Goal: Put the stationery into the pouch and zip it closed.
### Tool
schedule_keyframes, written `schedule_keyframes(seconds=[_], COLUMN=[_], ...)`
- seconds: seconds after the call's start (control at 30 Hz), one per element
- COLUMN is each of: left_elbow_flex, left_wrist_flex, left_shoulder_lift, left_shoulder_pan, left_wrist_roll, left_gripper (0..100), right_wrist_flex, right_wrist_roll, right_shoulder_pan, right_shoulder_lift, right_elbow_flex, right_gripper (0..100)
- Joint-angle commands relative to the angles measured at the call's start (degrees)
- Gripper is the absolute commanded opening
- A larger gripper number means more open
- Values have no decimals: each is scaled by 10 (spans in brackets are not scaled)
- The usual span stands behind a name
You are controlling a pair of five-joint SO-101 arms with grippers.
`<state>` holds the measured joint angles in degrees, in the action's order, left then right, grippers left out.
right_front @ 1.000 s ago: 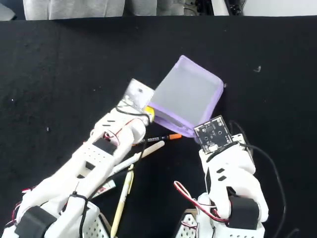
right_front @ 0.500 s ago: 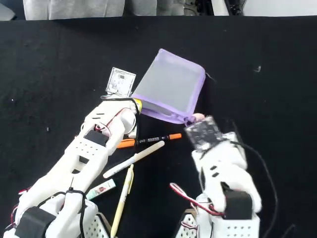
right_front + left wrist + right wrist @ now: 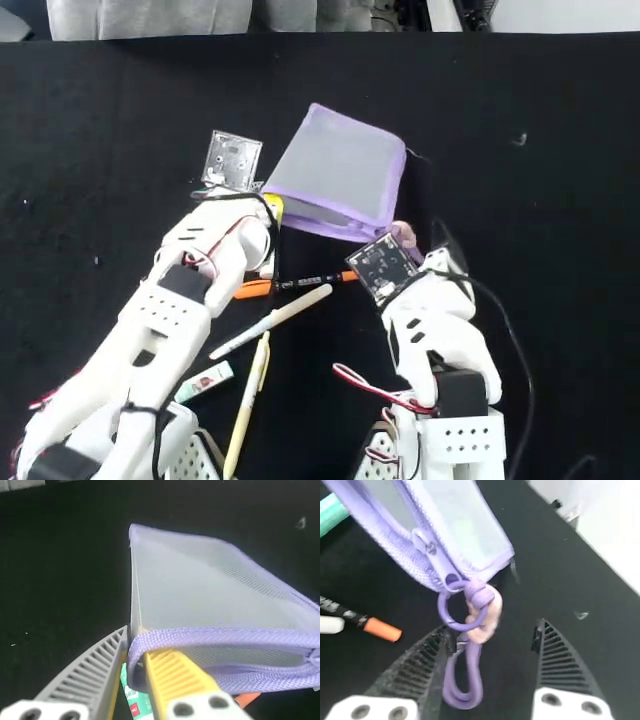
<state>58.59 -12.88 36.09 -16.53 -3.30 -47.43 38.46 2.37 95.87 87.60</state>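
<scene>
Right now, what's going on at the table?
The left gripper pinches one corner of the purple pouch. The right gripper is open at the pouch's other end, with its fingers on either side of the zipper pull. The pens lie on the black table between the arms, outside the pouch.

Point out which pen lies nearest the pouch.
The black pen with orange ends: one orange tip lies just below the pouch's near edge. The cream pen and the yellow pen lie farther from it.
</scene>
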Motion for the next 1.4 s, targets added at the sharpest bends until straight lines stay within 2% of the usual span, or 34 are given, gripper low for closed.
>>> schedule_keyframes(seconds=[0.0, 0.1, 0.3, 0.33, 0.43, 0.63, 0.87, 1.0, 1.1, 1.23, 1.37], left_elbow_flex=[7, 15, 16, 16, 16, 11, 9, 9, 9, -14, -111], left_wrist_flex=[-2, -3, -3, -3, -3, -4, -3, -3, -3, -18, -135], left_shoulder_lift=[61, 76, 79, 79, 79, 79, 79, 79, 83, 85, 77], left_shoulder_pan=[2, 4, 5, 5, 6, 36, 50, 50, 49, 57, 90], left_wrist_roll=[-7, -7, -7, -7, -7, -6, -6, -6, -6, -6, -11], left_gripper=[28, 28, 28, 28, 28, 28, 28, 28, 28, 28, 28], right_wrist_flex=[50, 58, 62, 66, 70, 70, 46, 33, 33, 36, 19], right_wrist_roll=[7, 7, 7, 5, 2, 1, 1, 1, -7, -38, -63], right_shoulder_pan=[10, 12, 42, 40, 27, -51, -107, -94, -43, -25, -25], right_shoulder_lift=[3, 2, 4, 3, 7, 8, 8, 8, 8, 8, 3], right_elbow_flex=[-2, -2, 10, 10, 10, 5, -24, -27, -7, -7, -35], right_gripper=[233, 211, 18, 9, 11, 11, 11, 11, 18, 128, 234])
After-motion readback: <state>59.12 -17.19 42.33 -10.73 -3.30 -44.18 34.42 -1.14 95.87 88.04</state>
